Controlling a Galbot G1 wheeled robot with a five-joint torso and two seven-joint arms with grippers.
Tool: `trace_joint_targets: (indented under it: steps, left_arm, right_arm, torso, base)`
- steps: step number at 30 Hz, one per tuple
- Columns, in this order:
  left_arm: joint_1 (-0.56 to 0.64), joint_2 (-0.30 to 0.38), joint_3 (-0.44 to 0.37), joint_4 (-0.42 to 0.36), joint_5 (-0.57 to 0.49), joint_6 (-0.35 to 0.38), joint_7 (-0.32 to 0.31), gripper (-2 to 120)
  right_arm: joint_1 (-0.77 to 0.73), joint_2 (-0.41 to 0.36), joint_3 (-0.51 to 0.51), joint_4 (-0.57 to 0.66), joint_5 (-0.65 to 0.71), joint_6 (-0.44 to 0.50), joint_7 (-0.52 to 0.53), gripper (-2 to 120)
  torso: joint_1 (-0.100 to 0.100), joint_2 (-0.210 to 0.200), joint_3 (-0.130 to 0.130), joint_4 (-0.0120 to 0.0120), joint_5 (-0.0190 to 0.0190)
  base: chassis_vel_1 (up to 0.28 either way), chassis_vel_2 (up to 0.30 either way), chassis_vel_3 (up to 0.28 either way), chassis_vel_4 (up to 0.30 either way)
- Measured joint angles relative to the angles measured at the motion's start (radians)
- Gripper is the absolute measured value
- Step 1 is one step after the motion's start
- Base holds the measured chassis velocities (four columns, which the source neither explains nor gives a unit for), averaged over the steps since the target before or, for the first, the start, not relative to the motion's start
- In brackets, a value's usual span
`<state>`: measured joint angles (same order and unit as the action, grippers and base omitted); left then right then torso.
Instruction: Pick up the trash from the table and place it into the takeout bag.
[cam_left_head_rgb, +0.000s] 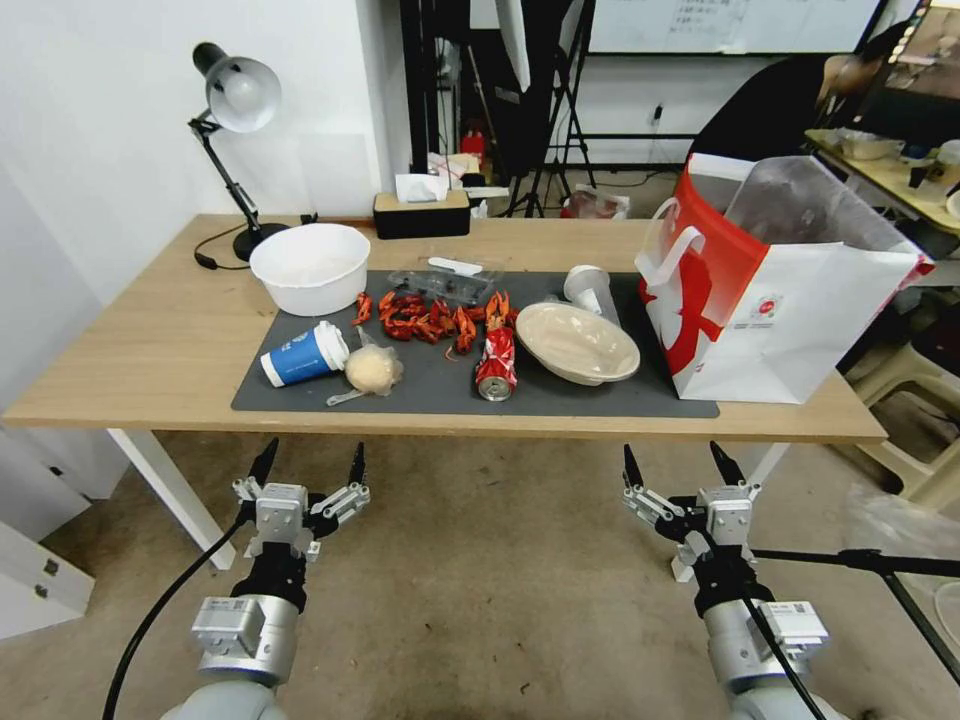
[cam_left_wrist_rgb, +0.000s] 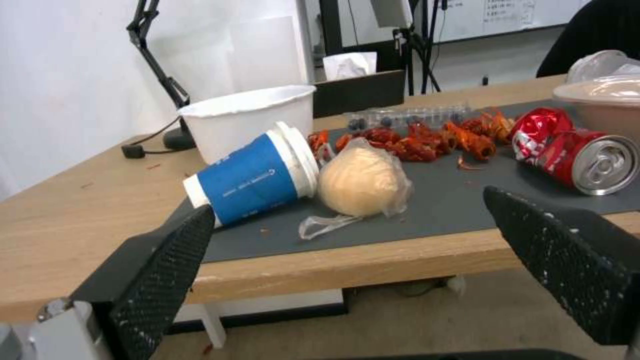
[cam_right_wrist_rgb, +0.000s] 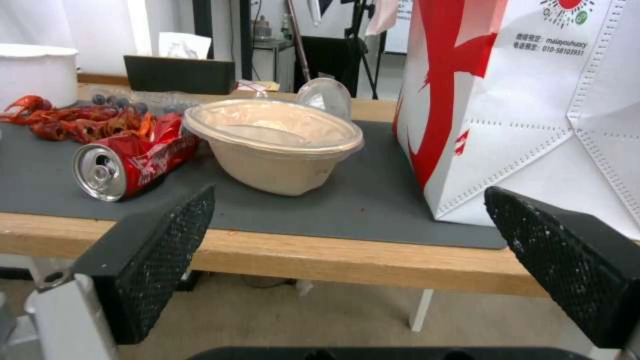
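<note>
Both hands, left hand (cam_left_head_rgb: 310, 463) and right hand (cam_left_head_rgb: 678, 463), are hovering spread and empty before the desk (cam_left_head_rgb: 150, 350). Trash is lying on its grey mat (cam_left_head_rgb: 420, 385): blue paper cup (cam_left_head_rgb: 300, 355), wrapped wad (cam_left_head_rgb: 373, 369), crushed red can (cam_left_head_rgb: 497, 362), beige bowl (cam_left_head_rgb: 577, 343). Beside the bowl, the takeout bag (cam_left_head_rgb: 790, 320) is standing upright.

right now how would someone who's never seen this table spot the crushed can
Find the dark grey mat on the table. Near its front edge, left of the beige bowl, lies the crushed red can, on its side: the one metal item, silver top facing forward.
</note>
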<state>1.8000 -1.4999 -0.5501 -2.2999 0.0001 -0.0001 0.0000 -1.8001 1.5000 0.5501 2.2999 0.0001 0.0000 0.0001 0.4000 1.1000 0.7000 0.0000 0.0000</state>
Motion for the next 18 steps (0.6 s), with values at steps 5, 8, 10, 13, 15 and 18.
trace_joint_targets:
  steps: [5, 8, 10, 13, 15, 18]
  left_arm:
    - [0.000, 0.000, 0.000, 0.000, 0.000, 0.000, 0.000, 100]
    - [0.000, 0.000, 0.000, 0.000, 0.000, 0.000, 0.000, 100]
    - [0.000, 0.000, 0.000, 0.000, 0.000, 0.000, 0.000, 100]
    - [0.000, 0.000, 0.000, 0.000, 0.000, 0.000, 0.000, 100]
    - [0.000, 0.000, 0.000, 0.000, 0.000, 0.000, 0.000, 100]
    - [0.000, 0.000, 0.000, 0.000, 0.000, 0.000, 0.000, 100]
  right_arm:
    - [0.000, 0.000, 0.000, 0.000, 0.000, 0.000, 0.000, 100]
    - [0.000, 0.000, 0.000, 0.000, 0.000, 0.000, 0.000, 100]
    - [0.000, 0.000, 0.000, 0.000, 0.000, 0.000, 0.000, 100]
    - [0.000, 0.000, 0.000, 0.000, 0.000, 0.000, 0.000, 100]
    - [0.000, 0.000, 0.000, 0.000, 0.000, 0.000, 0.000, 100]
    - [0.000, 0.000, 0.000, 0.000, 0.000, 0.000, 0.000, 100]
  torso:
    - [0.000, 0.000, 0.000, 0.0000, 0.0000]
    - [0.000, 0.000, 0.000, 0.0000, 0.0000]
    - [0.000, 0.000, 0.000, 0.0000, 0.0000]
    - [0.000, 0.000, 0.000, 0.0000, 0.0000]
    - [0.000, 0.000, 0.000, 0.0000, 0.0001]
    - [0.000, 0.000, 0.000, 0.0000, 0.0000]
  base:
    - [0.000, 0.000, 0.000, 0.000]
    - [0.000, 0.000, 0.000, 0.000]
    - [0.000, 0.000, 0.000, 0.000]
    - [0.000, 0.000, 0.000, 0.000]
    - [0.000, 0.000, 0.000, 0.000]
    - [0.000, 0.000, 0.000, 0.000]
